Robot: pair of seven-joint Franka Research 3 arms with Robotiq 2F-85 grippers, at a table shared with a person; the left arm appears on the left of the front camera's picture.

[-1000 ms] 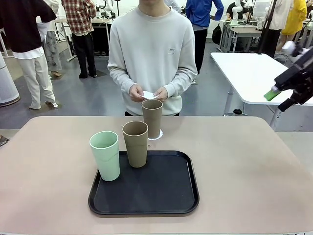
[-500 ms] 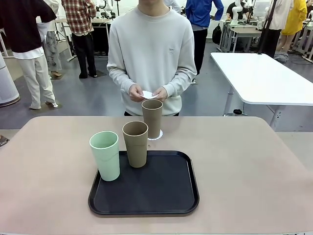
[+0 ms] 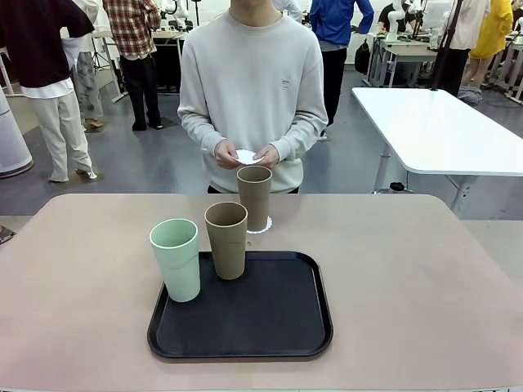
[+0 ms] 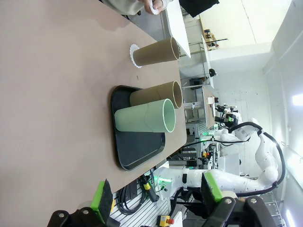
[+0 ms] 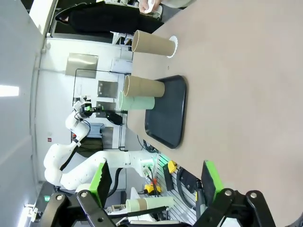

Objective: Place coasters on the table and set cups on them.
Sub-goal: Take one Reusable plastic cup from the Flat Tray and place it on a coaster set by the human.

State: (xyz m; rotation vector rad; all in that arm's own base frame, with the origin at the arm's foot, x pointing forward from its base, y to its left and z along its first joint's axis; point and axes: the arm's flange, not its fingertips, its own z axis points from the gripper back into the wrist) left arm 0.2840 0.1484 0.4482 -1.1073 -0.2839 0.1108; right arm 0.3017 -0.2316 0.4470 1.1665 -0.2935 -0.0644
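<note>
Cups (image 4: 144, 118) sat mid-frame, well above the left tool (image 4: 156, 191) at the bottom edge. It and the right tool (image 5: 155, 177) gaped wide, empty.

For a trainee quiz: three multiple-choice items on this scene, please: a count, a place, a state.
1. How many cups stand on the black tray? A one B two C three
2. Where does the far brown cup stand? A on the floor B on a coaster on the table C inside another cup
3. How is the left pincer? A open, empty B shut on a cup C shut on a coaster
Key: 1 B, the mint cup and the near brown cup; 2 B, lacy edge shows at its base; 3 A, fingers apart, nothing between.
</note>
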